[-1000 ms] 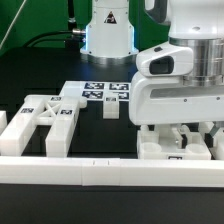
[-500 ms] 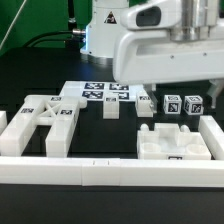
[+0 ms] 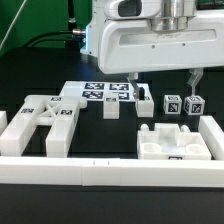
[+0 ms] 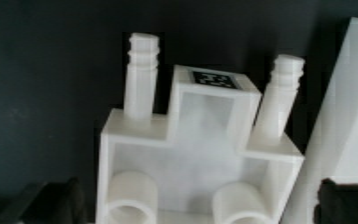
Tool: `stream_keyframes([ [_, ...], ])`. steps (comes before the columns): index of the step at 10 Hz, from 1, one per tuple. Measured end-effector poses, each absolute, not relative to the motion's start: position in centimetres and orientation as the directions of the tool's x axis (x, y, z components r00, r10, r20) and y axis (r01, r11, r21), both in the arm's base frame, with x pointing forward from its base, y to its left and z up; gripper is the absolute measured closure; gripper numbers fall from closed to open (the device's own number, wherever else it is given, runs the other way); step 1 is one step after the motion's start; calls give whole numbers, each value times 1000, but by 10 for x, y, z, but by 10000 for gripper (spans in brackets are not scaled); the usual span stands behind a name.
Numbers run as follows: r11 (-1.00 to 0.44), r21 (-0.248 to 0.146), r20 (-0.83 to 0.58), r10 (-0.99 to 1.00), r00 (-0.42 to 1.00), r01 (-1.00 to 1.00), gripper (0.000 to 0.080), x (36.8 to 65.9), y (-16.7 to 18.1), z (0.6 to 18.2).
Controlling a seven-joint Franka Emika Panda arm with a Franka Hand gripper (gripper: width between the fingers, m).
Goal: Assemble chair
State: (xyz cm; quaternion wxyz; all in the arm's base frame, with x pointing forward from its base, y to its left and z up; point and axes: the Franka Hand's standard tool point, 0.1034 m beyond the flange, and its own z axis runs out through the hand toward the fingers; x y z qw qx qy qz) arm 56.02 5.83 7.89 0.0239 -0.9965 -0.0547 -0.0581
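Chair seat slab (image 3: pixel 172 150): white matte plastic, blocky, with round recesses in its top face and a small black-and-white tag on the front edge. It sits on the black table at 5 o'clock in the exterior view. In the wrist view the seat slab (image 4: pixel 194 150) has two ribbed round pegs (image 4: pixel 144 75) sticking out of one end, with a square tag (image 4: pixel 215 78) between them.

gripper (image 3: pixel 165 88): jaws spread wide, nothing in them. It hangs clear of the table, and the slab is at 6 o'clock from it. Dark fingers (image 3: pixel 134 84) hang down from the big white hand body. The wrist view shows only blurred dark shapes either side of the slab.

Around it:
- cross-braced frame (image 3: pixel 45 120), white with an X brace and tagged corners, at 9 o'clock of the slab and well apart.
- two short white posts (image 3: pixel 112 108), at 10–11 o'clock of the slab.
- two tagged cubes (image 3: pixel 172 104), at 12 o'clock of the slab, below the span of the jaws.
- marker board (image 3: pixel 105 92), flat, at 11 o'clock behind the posts.
- front rail (image 3: pixel 110 172), running along 6 o'clock.
- right rail (image 3: pixel 212 135), just beside the slab at 3 o'clock.

The cubes and the nearer post crowd the slab's far edge.
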Motion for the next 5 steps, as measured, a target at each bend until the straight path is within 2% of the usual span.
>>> stream_keyframes([
  [3, -997, -36, 92, 59, 994, 63, 150, 509, 44, 59],
  [4, -998, -36, 87, 54, 995, 57, 150, 500, 40, 54],
  [5, -997, -38, 88, 57, 995, 60, 150, 502, 41, 56],
])
